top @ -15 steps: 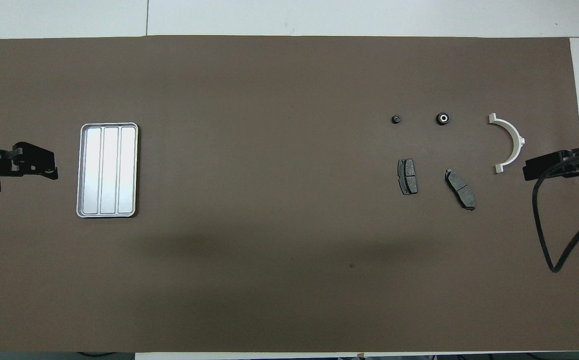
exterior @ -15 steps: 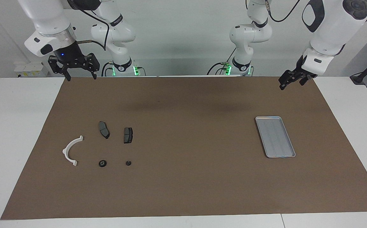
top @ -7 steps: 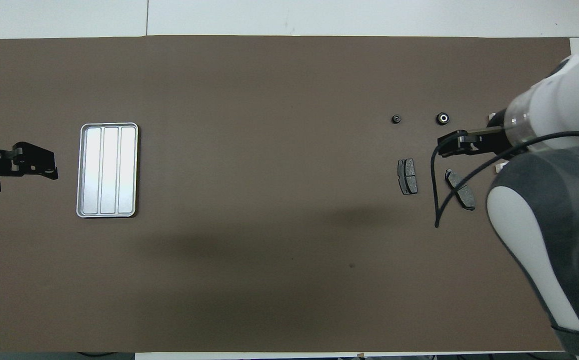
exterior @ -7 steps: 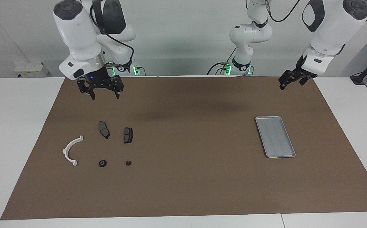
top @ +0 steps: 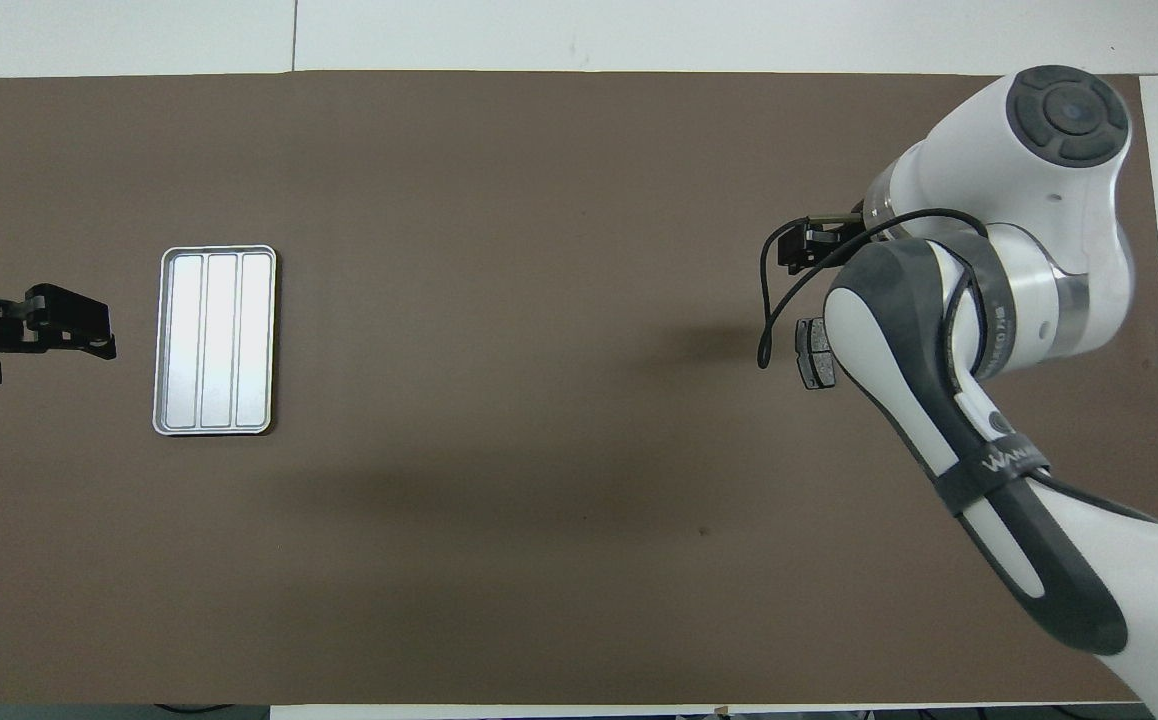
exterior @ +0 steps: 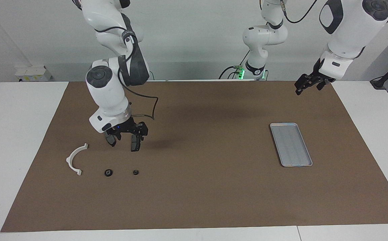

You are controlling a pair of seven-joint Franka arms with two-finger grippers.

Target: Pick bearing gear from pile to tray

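The pile lies toward the right arm's end of the brown mat: a white half-ring bracket (exterior: 75, 160), two dark grey brake-pad pieces (exterior: 134, 144), and two tiny black round pieces (exterior: 108, 172) (exterior: 135, 172). My right gripper (exterior: 124, 140) is open and empty, raised above the tiny round pieces and partly hiding the two brake pads. In the overhead view the right arm covers most of the pile; only one pad (top: 811, 357) and the right gripper (top: 797, 247) show. The silver tray (exterior: 291, 144) (top: 214, 340) is empty. My left gripper (exterior: 309, 83) (top: 69, 335) waits raised beside the tray.
The brown mat (exterior: 207, 187) covers most of the white table. The right arm's cable (exterior: 152, 107) hangs beside its wrist.
My right arm has swung from the mat's corner near its base out and down toward the tiny round pieces. The pile, the tray and the left arm have not moved.
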